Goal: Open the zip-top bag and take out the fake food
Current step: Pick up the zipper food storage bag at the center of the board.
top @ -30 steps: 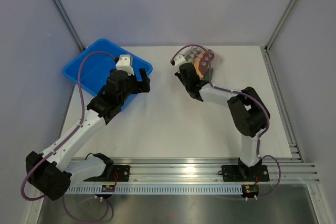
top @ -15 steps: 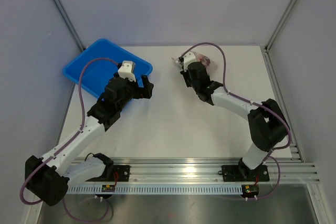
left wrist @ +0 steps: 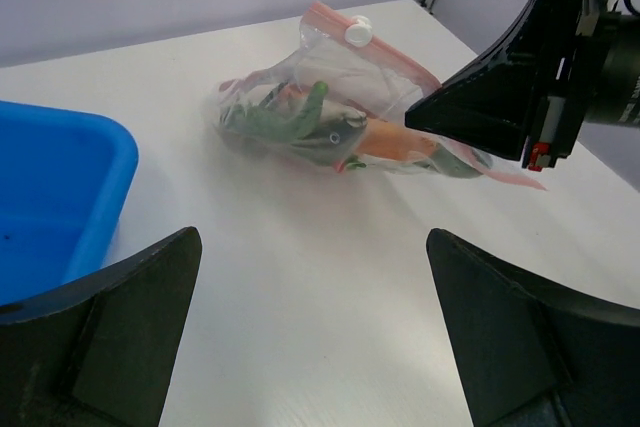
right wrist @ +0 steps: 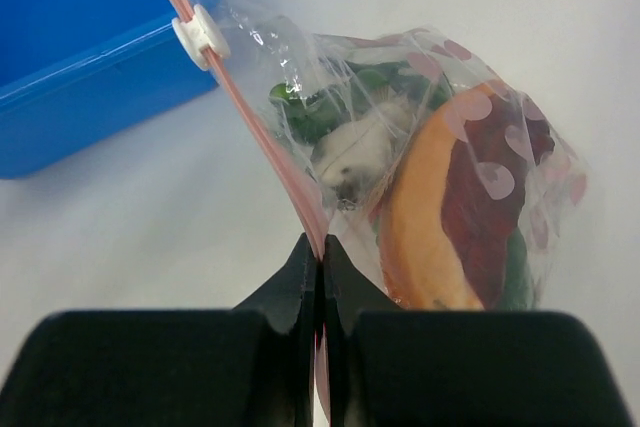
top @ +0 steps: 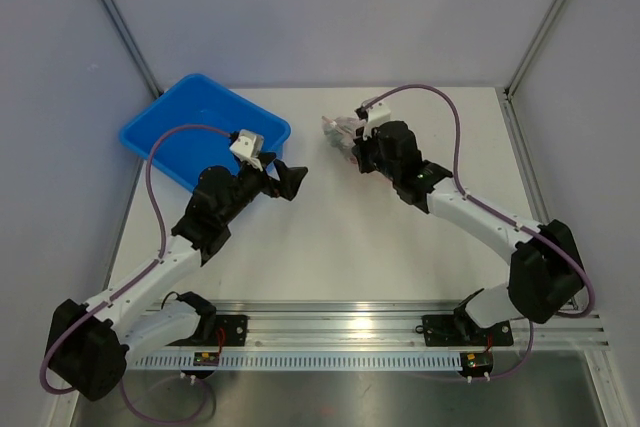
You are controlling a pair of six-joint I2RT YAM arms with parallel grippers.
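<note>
Smooth white tabletop [top: 330,247] under all items. Rigid blue bin [top: 165,132], glossy plastic, taken as landmark. Right of bin, well apart: zip-top bag [left wrist: 330,112], clear crinkly film with pink zip strip, now nearer the bin than a second ago. Between bin and bag: left tool [left wrist: 310,247], spread wide, holding nothing. On the bag's side away from the bin: right tool [right wrist: 320,257], clamped on the zip strip. Inside bag: fake food [right wrist: 430,217], orange, green and grey pieces. On strip: white slider [right wrist: 200,35].

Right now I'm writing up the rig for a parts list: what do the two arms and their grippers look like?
The left arm and right arm share white links, bulky black joints and a looping purple cable. Each wrist carries a white camera block. The left gripper and right gripper have matte black wedge-shaped fingers.
</note>
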